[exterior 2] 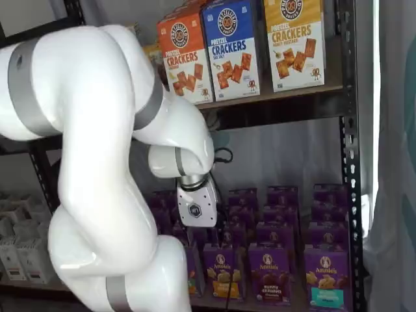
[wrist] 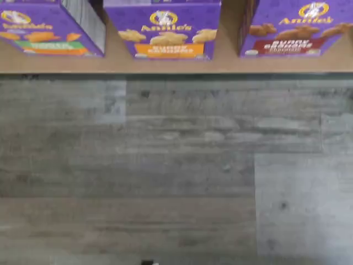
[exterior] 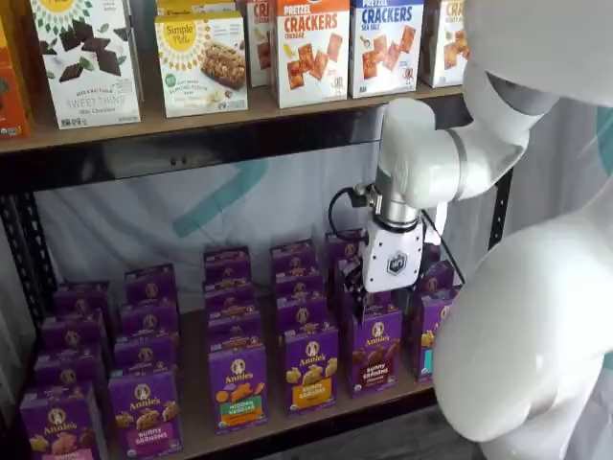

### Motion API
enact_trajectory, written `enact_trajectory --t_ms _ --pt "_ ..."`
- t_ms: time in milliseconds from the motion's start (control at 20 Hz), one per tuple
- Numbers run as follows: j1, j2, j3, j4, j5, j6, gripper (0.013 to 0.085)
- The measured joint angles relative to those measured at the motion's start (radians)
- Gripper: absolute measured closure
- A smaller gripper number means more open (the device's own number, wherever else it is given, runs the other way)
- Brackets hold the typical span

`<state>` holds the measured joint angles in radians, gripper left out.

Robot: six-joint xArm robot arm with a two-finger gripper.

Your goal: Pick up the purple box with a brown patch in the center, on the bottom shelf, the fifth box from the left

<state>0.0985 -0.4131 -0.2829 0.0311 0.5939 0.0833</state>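
The purple box with brown snacks at its centre stands in the front row of the bottom shelf [exterior: 287, 422], seen in both shelf views [exterior: 374, 350] [exterior 2: 268, 273] and in the wrist view [wrist: 292, 30]. My gripper [exterior: 378, 302] hangs in front of the rows of cartons, a little above and just left of that box. Its white body shows plainly, but the black fingers are dark against the cartons behind. They look open, and no box is in them. The wrist view looks down on the shelf's front edge [wrist: 220, 63] and the floor.
Left of the purple box stand a carton with pale tan snacks and a yellow band [exterior: 309, 369] and one with orange snacks [exterior: 238, 388]. A teal-banded carton [exterior: 431, 335] stands to the right. Cracker boxes [exterior: 311, 48] fill the higher board. Grey plank floor [wrist: 165, 165] lies below.
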Motion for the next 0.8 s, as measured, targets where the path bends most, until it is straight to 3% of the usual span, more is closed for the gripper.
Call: enact_trajectory --t_ms 50,150,200,300,450,600,800 --pt "-0.001 0.024 0.003 0.003 -0.039 -0.005 0.0130" --pt "-0.004 0.078 -0.003 0.092 -0.089 -0.087 0.0130" --pt "-0.005 0.108 -0.012 0.097 -0.104 -0.094 0.0130" --pt "-0.009 0.167 -0.033 0.068 -0.123 -0.073 0.0130" --pt "-0.018 0.276 -0.078 0.065 -0.155 -0.081 0.0130" --pt "-0.035 0.382 -0.126 -0.008 -0.191 -0.033 0.0130" --pt "-0.066 0.505 -0.190 -0.051 -0.234 -0.025 0.0130"
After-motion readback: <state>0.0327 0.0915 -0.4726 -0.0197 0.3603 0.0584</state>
